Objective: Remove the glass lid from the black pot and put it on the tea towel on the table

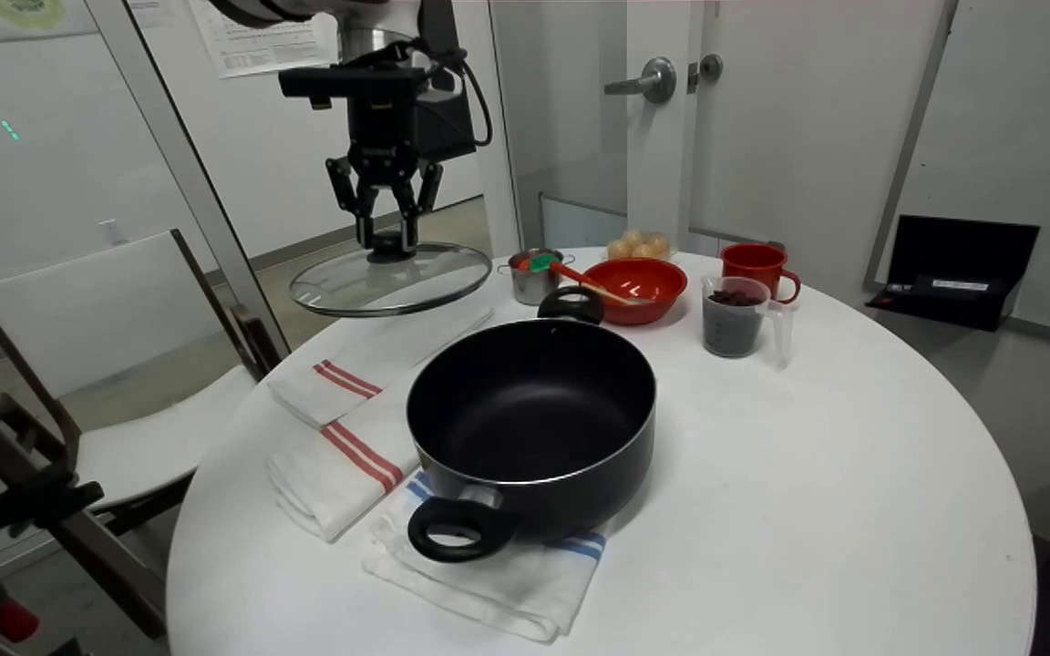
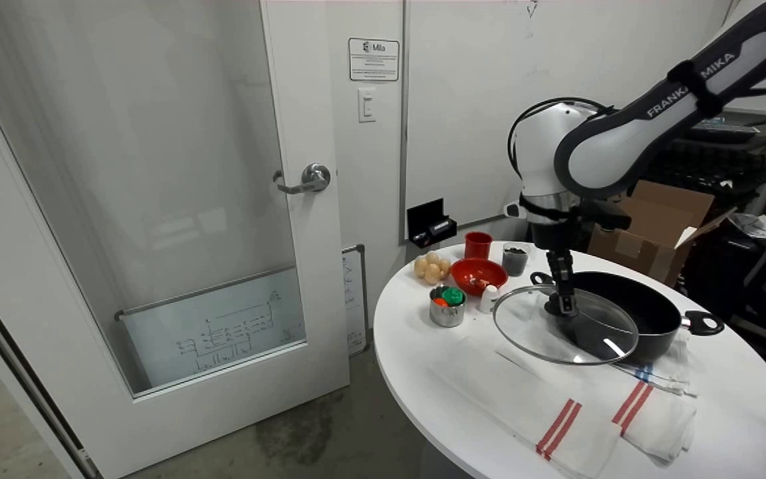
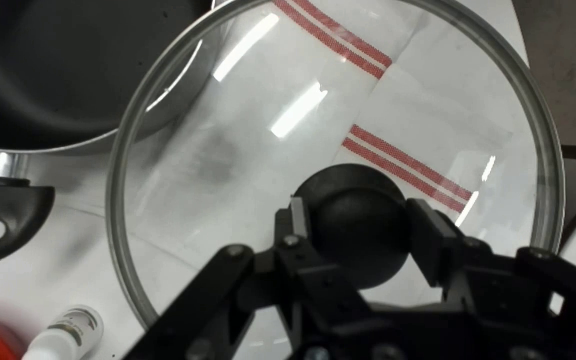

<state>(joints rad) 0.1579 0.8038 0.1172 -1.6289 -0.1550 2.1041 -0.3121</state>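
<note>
My gripper (image 1: 387, 239) is shut on the black knob of the glass lid (image 1: 416, 282) and holds the lid in the air, slightly tilted. In an exterior view the gripper (image 2: 564, 307) and lid (image 2: 599, 336) also show. In the wrist view the fingers (image 3: 353, 220) grip both sides of the knob, and the lid (image 3: 248, 150) fills the middle. The black pot (image 1: 534, 401) stands uncovered on the table (image 1: 817, 492), beside the lid; it also shows in the wrist view (image 3: 68, 75). The white tea towel with red stripes (image 1: 343, 474) lies flat below the lid (image 2: 516, 399).
The pot stands on a cloth with blue stripes (image 1: 507, 592). A red bowl (image 1: 648, 305) with a spatula, a metal cup (image 1: 534, 284), a measuring cup (image 1: 731, 328), a red mug (image 1: 755, 262) and round pale items (image 1: 639, 246) stand behind. A white bottle (image 3: 68, 332) is near the bowl.
</note>
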